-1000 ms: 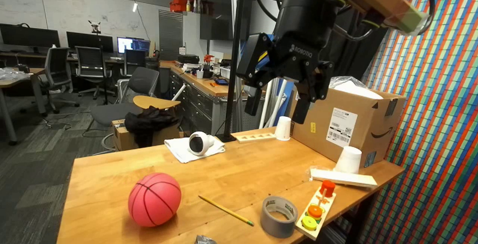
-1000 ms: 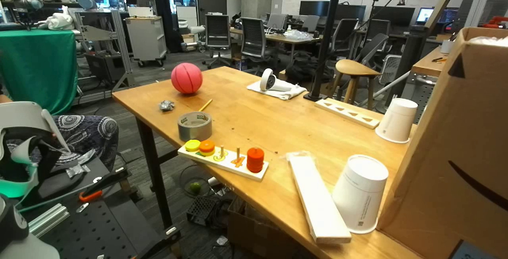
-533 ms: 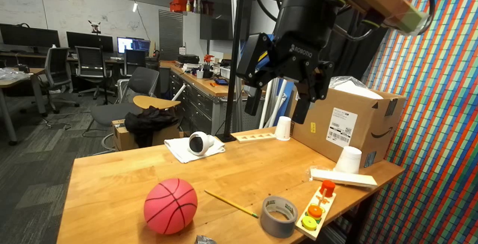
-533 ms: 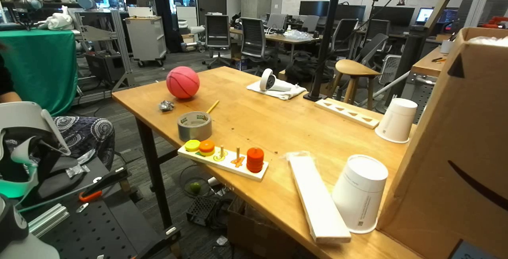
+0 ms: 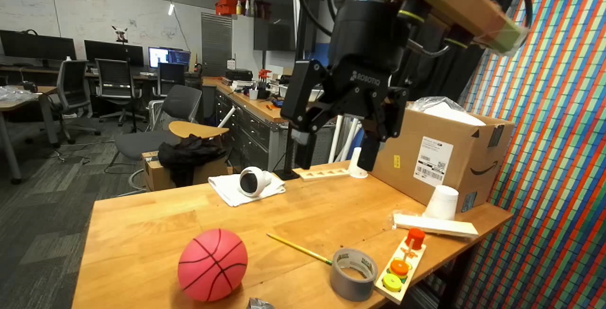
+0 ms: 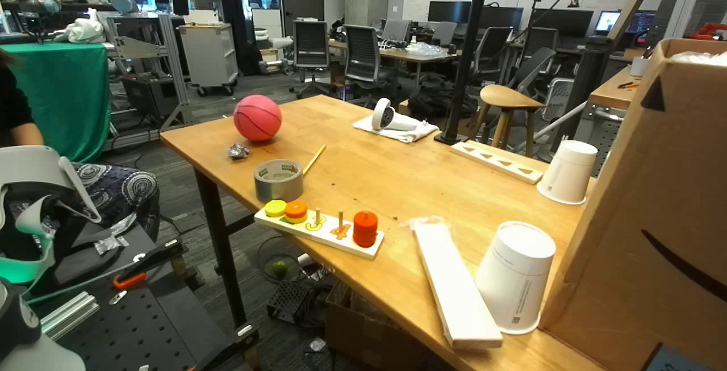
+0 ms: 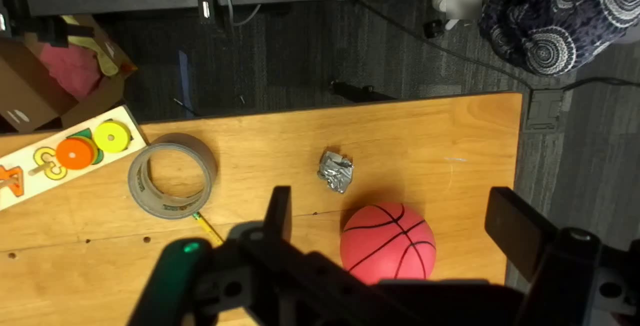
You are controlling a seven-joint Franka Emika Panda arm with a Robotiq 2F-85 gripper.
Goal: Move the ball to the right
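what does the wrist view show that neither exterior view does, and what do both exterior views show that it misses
Only the wrist view: a soft-looking pink bundle inside an open brown cardboard box, upper left.
Only the exterior views: two upturned white tapered cups and a folded white cloth bearing a rounded white device.
Shared: the dark-seamed pinkish-red ball, the grey tape roll, the slim yellow pencil and the crumpled silver foil.
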